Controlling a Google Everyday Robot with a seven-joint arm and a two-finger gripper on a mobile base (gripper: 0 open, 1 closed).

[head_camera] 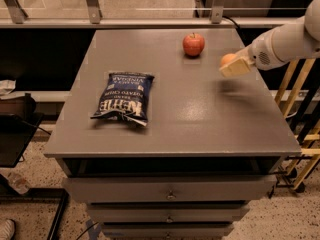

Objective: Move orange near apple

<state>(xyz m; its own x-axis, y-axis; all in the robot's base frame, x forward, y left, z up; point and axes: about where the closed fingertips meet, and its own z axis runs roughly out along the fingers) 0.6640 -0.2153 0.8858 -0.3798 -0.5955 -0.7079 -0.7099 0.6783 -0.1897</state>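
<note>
Gripper (233, 67) hangs above the right side of the bench (200, 124), fingers pinching the orange (227, 59), which is off the surface. Apple (193, 44) sits near, to the far left, with nothing between. Chip bag (123, 98) lies well apart on the left. Right edge is close; mid-bench is open.

Lab-like indoor test space.
Grey metal drawer cabinet (200, 119) below the fingers, speckled hard floor (45, 219) under it, glass-and-metal railing (92, 6) beyond them; the beige gripper (234, 67) above the cabinet clasps the small orange fruit (227, 59).
</note>
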